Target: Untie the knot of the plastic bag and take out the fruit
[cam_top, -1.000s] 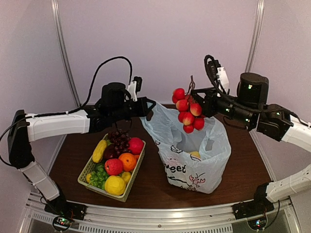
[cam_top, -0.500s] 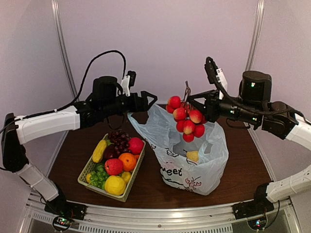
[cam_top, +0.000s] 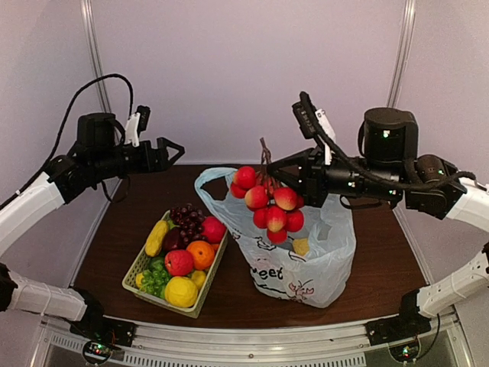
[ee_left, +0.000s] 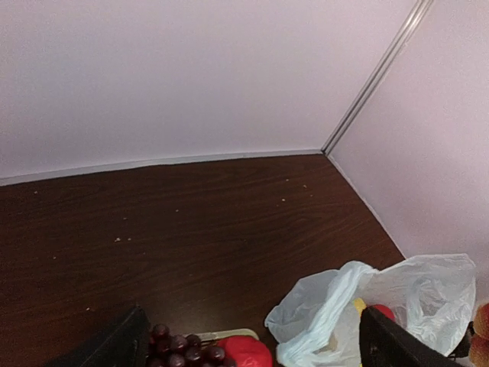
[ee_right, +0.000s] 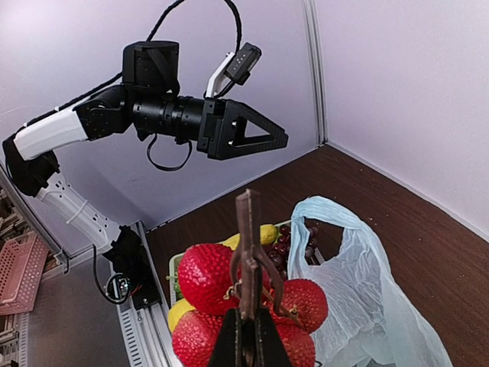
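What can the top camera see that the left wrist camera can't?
Only the top camera: the right tool shut on the stem of a red fruit bunch, and the orange in the basket. Only the left wrist camera: tiny pale specks on the table. Both: the plastic bag and the dark grapes.

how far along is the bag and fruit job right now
Done: the plastic bag stands open, untied, and the basket beside it holds several fruit. In hand: the right hand is shut on the stem of a red fruit cluster, hanging over the bag; the left hand is open and empty. Left: at least one yellow fruit shows inside the bag.
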{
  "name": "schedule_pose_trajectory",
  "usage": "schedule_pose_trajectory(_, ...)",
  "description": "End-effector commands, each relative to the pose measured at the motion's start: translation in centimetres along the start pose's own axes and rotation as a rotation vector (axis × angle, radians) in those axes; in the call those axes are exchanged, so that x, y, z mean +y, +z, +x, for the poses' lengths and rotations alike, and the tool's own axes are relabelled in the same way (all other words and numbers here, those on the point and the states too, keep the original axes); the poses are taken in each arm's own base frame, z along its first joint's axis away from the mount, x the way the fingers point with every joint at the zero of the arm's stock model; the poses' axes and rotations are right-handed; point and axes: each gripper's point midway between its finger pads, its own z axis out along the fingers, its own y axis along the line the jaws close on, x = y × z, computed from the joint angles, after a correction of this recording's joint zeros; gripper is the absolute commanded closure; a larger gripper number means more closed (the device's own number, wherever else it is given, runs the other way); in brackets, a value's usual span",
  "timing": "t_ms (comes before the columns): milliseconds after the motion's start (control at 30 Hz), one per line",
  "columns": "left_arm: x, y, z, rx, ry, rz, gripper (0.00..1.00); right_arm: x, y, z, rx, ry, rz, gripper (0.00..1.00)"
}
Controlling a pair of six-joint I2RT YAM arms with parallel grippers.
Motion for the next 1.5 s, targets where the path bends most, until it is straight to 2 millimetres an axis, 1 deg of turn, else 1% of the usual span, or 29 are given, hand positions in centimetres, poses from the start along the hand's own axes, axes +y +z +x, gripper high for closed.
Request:
schedule_pose_trajectory(0, 4.6, -2.6, 2.3, 0.071, -0.015, -0.096, 0.03, 1.9, 1.7, -0.3, 0.007, -0.025, 0.033, 1.0)
schedule_pose_trajectory(67, 6.0, -3.5, 2.9, 0.083, -0.022, -0.129, 0.02, 3.2, 3.1, 0.3, 0.028, -0.049, 0.034, 1.0)
schedule_pose_trajectory(100, 6.2, -3.9, 3.1, 0.08, -0.021, -0.132, 0.02, 4.0, 3.7, 0.6, 0.033, -0.059, 0.03, 1.0)
schedule_pose_trajectory(233, 6.6, -4.9, 4.2, 0.083, -0.011, -0.143, 0.03, 4.9, 6.7, 1.8, 0.062, -0.054, 0.062, 1.0)
schedule_pose_trajectory(433, 6.8, -6.7, 5.0, 0.071, -0.004, -0.17, 0.03, 4.6, 11.2, 3.3, 0.099, -0.069, 0.17, 1.0)
schedule_pose_trajectory(467, 6.9, -7.0, 5.4, 0.075, -0.005, -0.178, 0.02, 4.5, 12.3, 4.1, 0.117, -0.078, 0.189, 1.0)
schedule_pose_trajectory(700, 7.4, -8.9, 6.4, 0.067, -0.001, -0.22, 0.03, 4.0, 16.7, 5.1, 0.141, -0.132, 0.275, 1.0)
schedule_pose_trajectory(833, 7.6, -9.5, 7.0, 0.059, -0.023, -0.234, 0.03, 3.8, 19.1, 6.0, 0.161, -0.162, 0.294, 1.0)
schedule_pose_trajectory(967, 7.8, -9.7, 7.8, 0.065, -0.042, -0.236, 0.03, 3.6, 21.0, 6.2, 0.16, -0.167, 0.294, 1.0)
schedule_pose_trajectory(1133, 7.9, -9.7, 8.3, 0.069, -0.062, -0.236, 0.02, 2.6, 23.0, 6.4, 0.158, -0.164, 0.284, 1.0)
schedule_pose_trajectory(1333, 8.2, -9.9, 8.5, 0.058, -0.077, -0.249, 0.03, 2.0, 24.2, 5.9, 0.119, -0.132, 0.269, 1.0)
schedule_pose_trajectory(1467, 8.2, -9.6, 9.1, 0.066, -0.096, -0.24, 0.03, 1.4, 24.9, 5.5, 0.09, -0.118, 0.276, 1.0)
